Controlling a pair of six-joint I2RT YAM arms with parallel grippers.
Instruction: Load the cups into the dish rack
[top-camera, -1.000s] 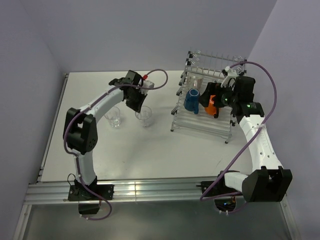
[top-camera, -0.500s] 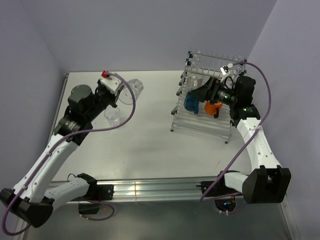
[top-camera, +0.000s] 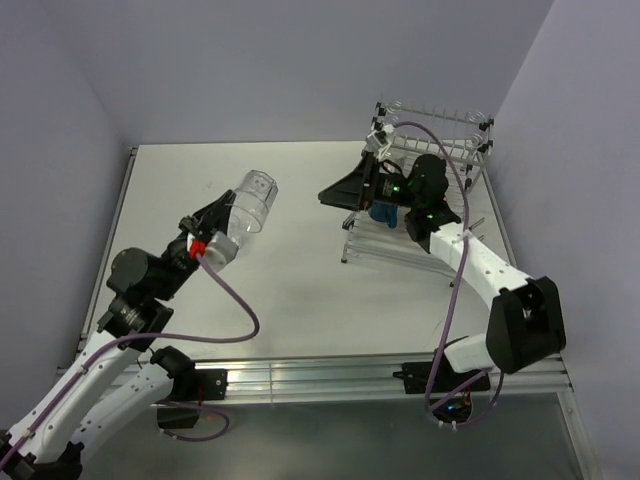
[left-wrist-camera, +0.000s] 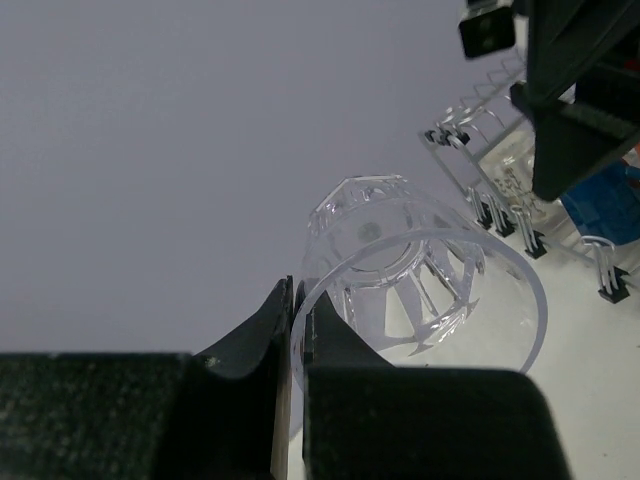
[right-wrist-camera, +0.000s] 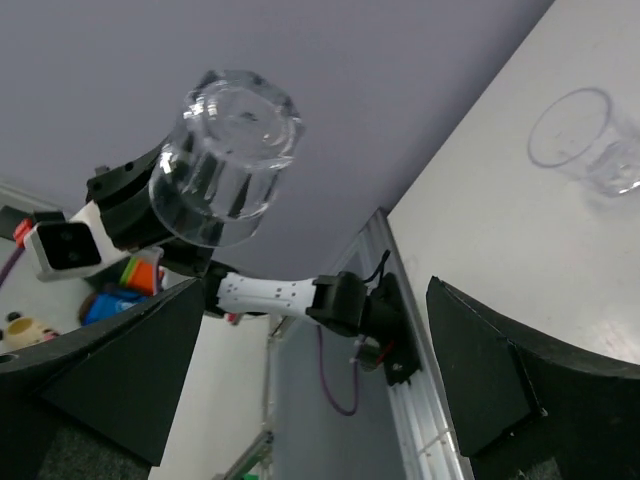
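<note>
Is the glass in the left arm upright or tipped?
Tipped: the glass slants midair, base outward, rim pinched in the left pincer.

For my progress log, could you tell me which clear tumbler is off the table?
The tumbler pinched at its rim by the left gripper, held aloft and tipped; the other tumbler stands upright on the table.

Soft even light, faint shadows, glints on the glass tumbler (left-wrist-camera: 405, 250)
</note>
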